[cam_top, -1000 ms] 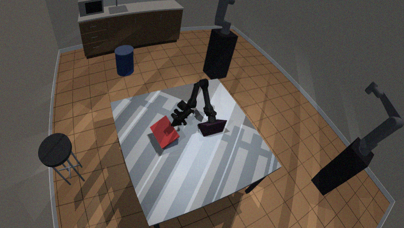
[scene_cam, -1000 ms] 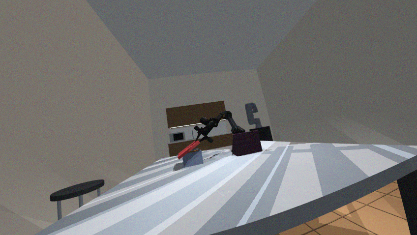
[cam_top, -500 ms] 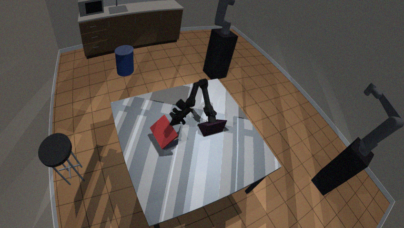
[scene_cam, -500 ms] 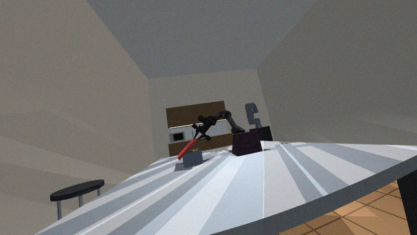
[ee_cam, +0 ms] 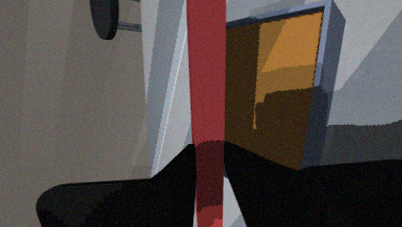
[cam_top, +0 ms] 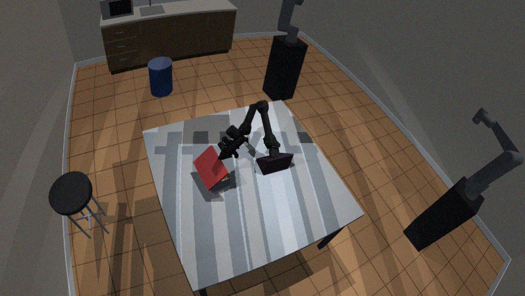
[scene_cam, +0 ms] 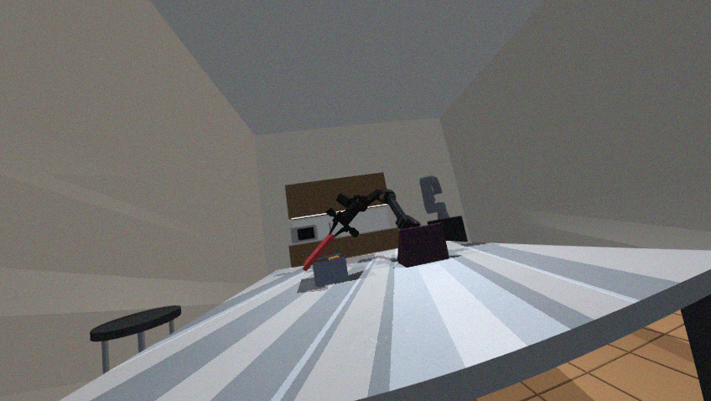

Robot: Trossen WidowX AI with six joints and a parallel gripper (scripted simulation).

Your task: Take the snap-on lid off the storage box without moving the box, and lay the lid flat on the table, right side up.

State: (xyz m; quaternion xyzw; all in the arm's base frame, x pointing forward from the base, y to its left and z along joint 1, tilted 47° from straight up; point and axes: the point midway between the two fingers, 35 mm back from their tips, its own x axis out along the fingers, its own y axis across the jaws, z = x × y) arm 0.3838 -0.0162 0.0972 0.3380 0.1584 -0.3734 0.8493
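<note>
The red lid (cam_top: 209,167) (scene_cam: 319,252) (ee_cam: 208,86) is off the box's rim on my side and tilted steeply, with its far edge low beside the box and its near edge high. My gripper (cam_top: 220,158) (scene_cam: 332,234) (ee_cam: 208,149) is shut on that raised edge, one finger on each side. The blue-grey storage box (cam_top: 225,181) (scene_cam: 329,272) (ee_cam: 333,52) stands upright on the table (cam_top: 272,235) (scene_cam: 348,363). Its orange inside (ee_cam: 291,48) shows in the wrist view. Whether the lid's low edge touches the box is hidden.
A dark block (cam_top: 275,165) (scene_cam: 422,246) stands on the table by the arm's base, right of the box. A black stool (cam_top: 70,192) (scene_cam: 135,322) (ee_cam: 105,19) stands off the table's left edge. Striped shadows cross the table.
</note>
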